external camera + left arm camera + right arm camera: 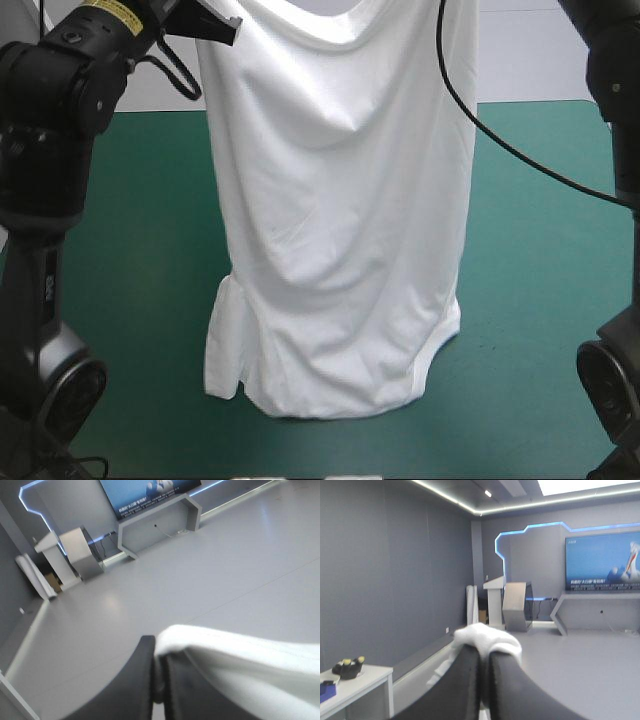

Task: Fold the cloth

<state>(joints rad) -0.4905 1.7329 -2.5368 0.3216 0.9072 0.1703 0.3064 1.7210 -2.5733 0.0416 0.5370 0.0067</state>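
The white T-shirt [335,210] hangs as a long sheet over the table's middle, held up by both raised arms; its lower end with the sleeves rests bunched on the teal-green cover [130,300]. Both grippers are above the high view's upper edge. In the left wrist view my left gripper [159,652] is shut on the T-shirt [240,660], which drapes over one finger and off to the side. In the right wrist view my right gripper [485,655] is shut on a bunched corner of the T-shirt [487,636] sticking out past the fingertips.
Bare teal-green cover lies on both sides of the hanging shirt. The left arm's links [50,110] stand over the table's left side, the right arm's base [610,390] at the right edge.
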